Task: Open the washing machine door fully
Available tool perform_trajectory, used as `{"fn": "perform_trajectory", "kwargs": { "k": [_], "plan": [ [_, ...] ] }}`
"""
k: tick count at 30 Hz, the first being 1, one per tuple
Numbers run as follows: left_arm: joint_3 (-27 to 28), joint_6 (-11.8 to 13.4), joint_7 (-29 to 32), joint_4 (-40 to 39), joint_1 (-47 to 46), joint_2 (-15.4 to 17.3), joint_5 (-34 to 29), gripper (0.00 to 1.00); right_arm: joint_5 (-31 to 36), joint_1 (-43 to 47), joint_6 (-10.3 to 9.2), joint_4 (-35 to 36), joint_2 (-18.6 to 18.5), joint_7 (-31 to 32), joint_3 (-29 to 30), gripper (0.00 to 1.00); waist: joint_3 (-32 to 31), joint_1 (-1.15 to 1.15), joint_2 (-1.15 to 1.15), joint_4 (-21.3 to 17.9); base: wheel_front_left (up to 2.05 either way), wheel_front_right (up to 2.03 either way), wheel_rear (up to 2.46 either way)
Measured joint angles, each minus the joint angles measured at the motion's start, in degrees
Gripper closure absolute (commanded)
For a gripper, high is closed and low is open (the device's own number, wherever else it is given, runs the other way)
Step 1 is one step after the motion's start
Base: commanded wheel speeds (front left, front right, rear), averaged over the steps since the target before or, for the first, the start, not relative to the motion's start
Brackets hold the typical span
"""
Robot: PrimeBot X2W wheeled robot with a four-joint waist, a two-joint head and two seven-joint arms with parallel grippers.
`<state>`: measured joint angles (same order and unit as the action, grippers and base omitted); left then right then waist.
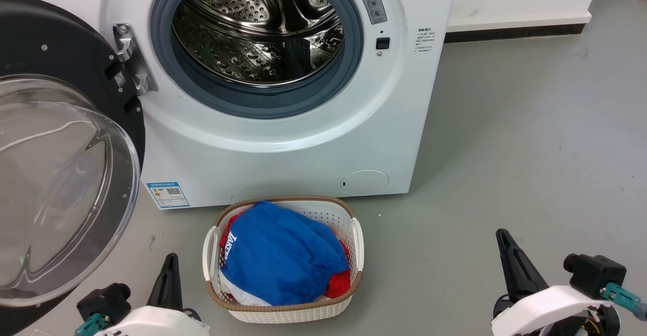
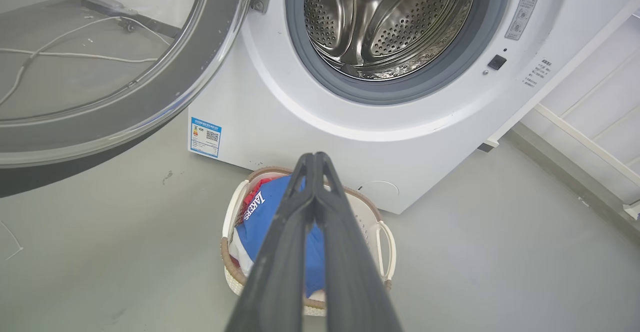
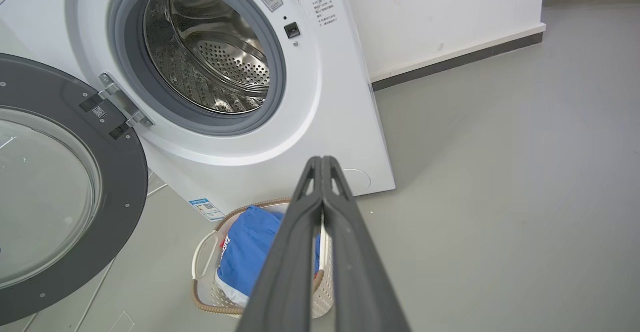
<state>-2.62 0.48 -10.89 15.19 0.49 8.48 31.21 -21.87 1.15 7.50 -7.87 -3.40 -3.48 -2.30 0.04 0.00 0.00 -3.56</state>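
The washing machine (image 1: pixel 303 144) (image 2: pixel 310 137) (image 3: pixel 320 137) is a white front-loader whose steel drum lies exposed. Its washing machine door (image 1: pixel 60 174) (image 2: pixel 125 97) (image 3: pixel 65 192), a black disc with a bulging clear bowl, hangs swung out to the left on its hinge (image 1: pixel 132 60), away from the drum mouth. My left gripper (image 1: pixel 171 262) (image 2: pixel 315 160) is shut and holds nothing, low at the left, beside the door's lower rim and apart from it. At the lower right, far from the machine, my right gripper (image 1: pixel 503 237) (image 3: pixel 321 161) is shut too, with nothing in it.
A white woven laundry basket (image 1: pixel 354 240) (image 2: pixel 385 237) (image 3: pixel 200 257) with blue and red clothes stands on the grey floor before the machine. White cables (image 2: pixel 75 55) lie on the floor behind the door. A white wall with dark skirting (image 1: pixel 515 33) stands at the right.
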Motion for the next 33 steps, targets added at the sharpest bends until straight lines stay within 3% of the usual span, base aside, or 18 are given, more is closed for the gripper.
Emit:
{"fn": "perform_trajectory", "kwargs": {
  "k": [33],
  "plan": [
    [3.64, -3.04, 7.02, -0.43, -2.41, -2.14, 24.87, 1.00, -30.07, -2.57, -0.01, -2.44, -0.87, 2.76, 1.91, 1.00, 0.04, 0.01, 0.00, 1.04, 0.00, 0.00, 0.00]
  ]
}}
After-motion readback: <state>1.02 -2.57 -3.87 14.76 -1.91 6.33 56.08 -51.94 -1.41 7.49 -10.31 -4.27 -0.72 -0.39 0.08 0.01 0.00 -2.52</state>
